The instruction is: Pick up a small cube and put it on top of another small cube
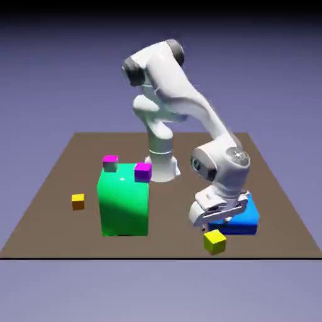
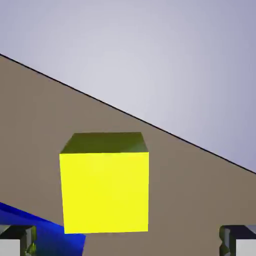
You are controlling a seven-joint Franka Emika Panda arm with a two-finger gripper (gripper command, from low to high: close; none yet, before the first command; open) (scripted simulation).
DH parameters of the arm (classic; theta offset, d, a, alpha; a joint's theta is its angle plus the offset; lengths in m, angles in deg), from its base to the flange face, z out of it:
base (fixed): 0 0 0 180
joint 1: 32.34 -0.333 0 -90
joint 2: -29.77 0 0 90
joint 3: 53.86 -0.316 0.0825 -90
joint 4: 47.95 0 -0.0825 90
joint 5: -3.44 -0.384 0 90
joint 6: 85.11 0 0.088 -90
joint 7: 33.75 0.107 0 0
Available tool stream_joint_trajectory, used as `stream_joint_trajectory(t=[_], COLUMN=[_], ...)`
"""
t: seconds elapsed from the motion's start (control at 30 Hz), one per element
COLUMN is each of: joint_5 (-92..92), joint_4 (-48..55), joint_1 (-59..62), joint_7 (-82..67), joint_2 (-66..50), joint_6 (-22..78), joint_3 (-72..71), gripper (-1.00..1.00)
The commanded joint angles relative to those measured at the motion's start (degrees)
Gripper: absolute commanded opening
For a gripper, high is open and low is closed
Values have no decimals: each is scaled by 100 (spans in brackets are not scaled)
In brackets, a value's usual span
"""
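The lemon-yellow small cube (image 1: 215, 241) sits on the brown desk (image 1: 56, 188) near its front edge, on the exterior view's right, just in front of the blue block (image 1: 246, 219). The claw (image 1: 214, 220) hangs just above and behind it, tilted, with its jaws spread wide and nothing between them. In the hand view the small cube (image 2: 105, 187) fills the middle ground, and the two grey fingertips (image 2: 17, 242) stand well out to either side of it at the bottom edge, with a corner of the blue block (image 2: 40, 235) showing at the lower left.

The step in hand appears to be the approach for the grasp. To do it well, the claw should probably come down until the fingers straddle the cube's sides, squared to its flat faces and centred, since the cube now sits a little left of the midline between the fingers. Care is likely needed to keep the rear finger clear of the blue block.

Candidates for the stack are the amber cube (image 1: 77, 201) at the far left of the desk and the two magenta-topped cubes (image 1: 111, 162) on the green block (image 1: 124, 201).
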Motion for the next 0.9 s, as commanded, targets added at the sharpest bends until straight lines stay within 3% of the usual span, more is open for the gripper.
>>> stream_joint_trajectory(t=[0.0,0.67,0.7,0.87], joint_5=[45,-2336,-2336,-1808], joint_4=[65,-256,-256,-185], joint_1=[32,-3376,-3376,-2620], joint_7=[26,-1536,-1536,-1190], joint_2=[-96,315,315,224], joint_6=[72,-1432,-1432,-1099], joint_3=[-62,3681,3681,2852], gripper=[0,0,-100,-100])
